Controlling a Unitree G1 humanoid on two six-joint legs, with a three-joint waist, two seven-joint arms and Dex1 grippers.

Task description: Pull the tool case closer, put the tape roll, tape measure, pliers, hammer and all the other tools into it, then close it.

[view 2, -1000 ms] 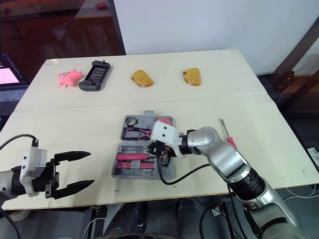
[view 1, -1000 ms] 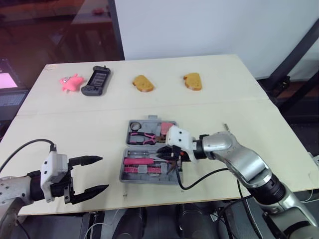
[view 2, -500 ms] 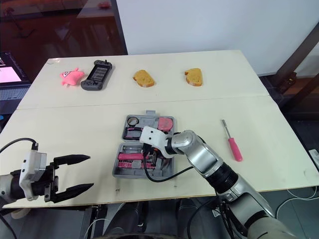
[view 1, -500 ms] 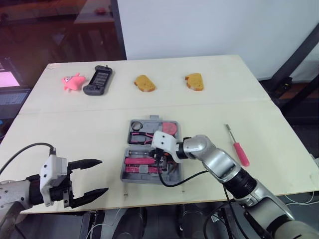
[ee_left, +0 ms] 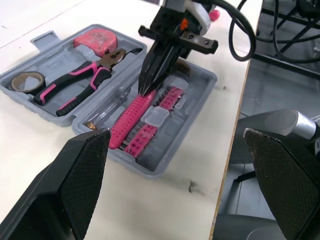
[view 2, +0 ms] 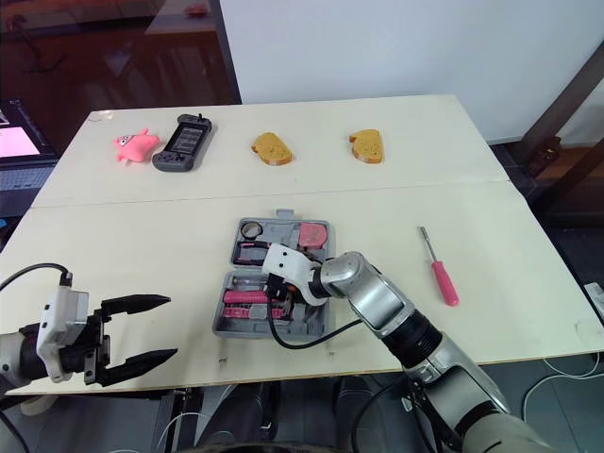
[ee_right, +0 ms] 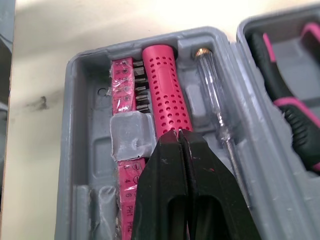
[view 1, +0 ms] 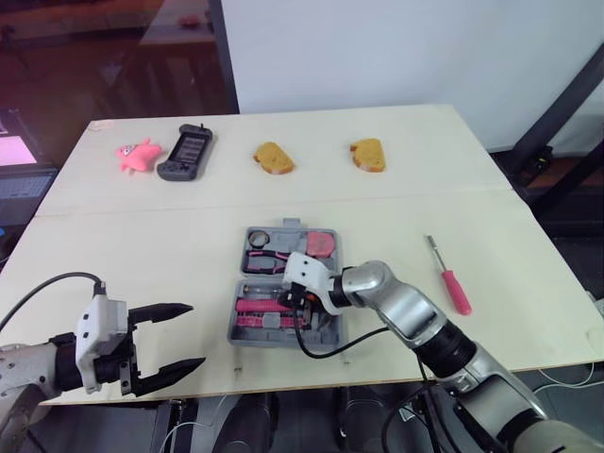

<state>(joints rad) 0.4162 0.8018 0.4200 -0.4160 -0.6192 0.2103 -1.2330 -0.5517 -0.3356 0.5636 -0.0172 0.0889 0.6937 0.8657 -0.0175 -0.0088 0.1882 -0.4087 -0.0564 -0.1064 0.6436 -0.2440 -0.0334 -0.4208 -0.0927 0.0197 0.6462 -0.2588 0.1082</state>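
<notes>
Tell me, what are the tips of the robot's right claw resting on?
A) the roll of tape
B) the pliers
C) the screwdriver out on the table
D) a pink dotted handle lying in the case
D: the right claw, fingers pressed together, has its tips on the pink dotted handle inside the tool case.

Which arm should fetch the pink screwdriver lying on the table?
Right. The screwdriver lies right of the tool case, where the right claw is; the left claw hangs open far over on the other side.
</notes>
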